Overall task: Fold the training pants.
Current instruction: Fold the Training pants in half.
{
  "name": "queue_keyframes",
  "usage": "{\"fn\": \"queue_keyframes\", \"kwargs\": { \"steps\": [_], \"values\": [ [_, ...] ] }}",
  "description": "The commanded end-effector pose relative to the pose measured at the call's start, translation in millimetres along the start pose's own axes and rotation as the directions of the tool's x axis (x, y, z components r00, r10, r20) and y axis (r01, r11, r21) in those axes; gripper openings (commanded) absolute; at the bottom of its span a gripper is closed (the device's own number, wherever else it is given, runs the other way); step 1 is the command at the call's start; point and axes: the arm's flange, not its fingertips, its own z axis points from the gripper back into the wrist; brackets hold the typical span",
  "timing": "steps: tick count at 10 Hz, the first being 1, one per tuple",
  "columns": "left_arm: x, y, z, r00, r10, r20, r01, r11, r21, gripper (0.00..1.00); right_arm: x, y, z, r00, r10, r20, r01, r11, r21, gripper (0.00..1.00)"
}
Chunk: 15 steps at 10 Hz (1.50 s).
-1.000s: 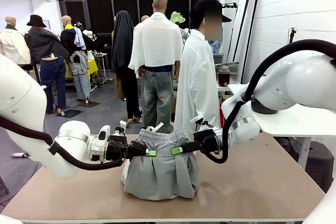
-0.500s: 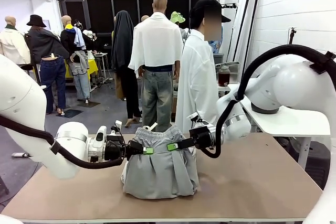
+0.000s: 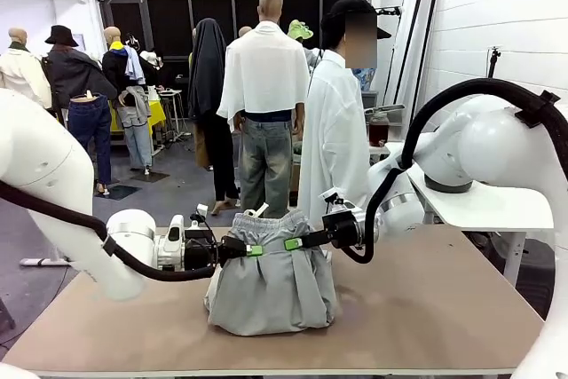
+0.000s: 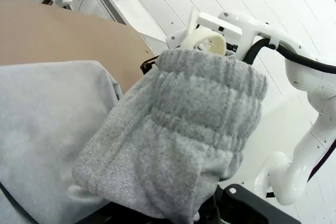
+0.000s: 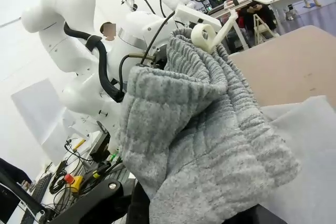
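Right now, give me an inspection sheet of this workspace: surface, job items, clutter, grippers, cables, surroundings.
Surface: brown table, bare around the garment.
Job's things: training pants, light grey; the waistband is lifted between the two arms while the lower part rests bunched on the table.
Clutter: nothing seen on the table.
Grippers: left gripper shut on the waistband's left side; right gripper shut on its right side; the wrist views show the gathered elastic bunched over each one's fingers.
Cables: black hoses run along both arms, clear of the fabric.
Surroundings: a person in a white shirt stands at the far edge; a white side table stands to the right.
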Motion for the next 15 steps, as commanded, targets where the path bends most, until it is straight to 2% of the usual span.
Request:
{"fn": "queue_keyframes", "kwargs": {
  "steps": [1, 5, 6, 7, 14, 15],
  "values": [
    [7.4, 16.1, -17.8, 0.999, -0.037, 0.005, 0.037, 0.998, 0.049, 0.00, 9.0, -8.9, 7.7, 0.998, -0.037, 0.054, 0.037, 0.999, -0.012, 0.00],
    [23.0, 23.8, -33.7, 0.997, -0.071, 0.000, 0.071, 0.994, 0.079, 0.00, 8.1, -20.6, 13.2, 0.994, -0.078, 0.073, 0.081, 0.996, -0.047, 0.00],
    [21.1, 21.5, -28.6, 0.998, -0.064, 0.026, 0.061, 0.995, 0.078, 0.00, -0.7, -11.6, 15.3, 0.999, -0.038, 0.026, 0.039, 0.999, -0.026, 0.00],
    [23.9, 21.1, -28.3, 0.999, -0.043, -0.024, 0.045, 0.997, 0.064, 0.00, -0.7, -11.6, 15.3, 0.999, -0.038, 0.026, 0.039, 0.999, -0.026, 0.00],
    [23.5, 21.7, -28.0, 0.999, -0.041, -0.022, 0.042, 0.997, 0.066, 0.00, -1.4, -14.2, 16.5, 0.998, -0.050, 0.031, 0.051, 0.998, -0.031, 0.00],
    [32.2, 28.6, -32.2, 0.997, -0.062, -0.048, 0.066, 0.994, 0.089, 0.00, 2.3, -23.7, 17.2, 0.998, -0.056, 0.022, 0.057, 0.998, -0.032, 0.00]
  ]
}}
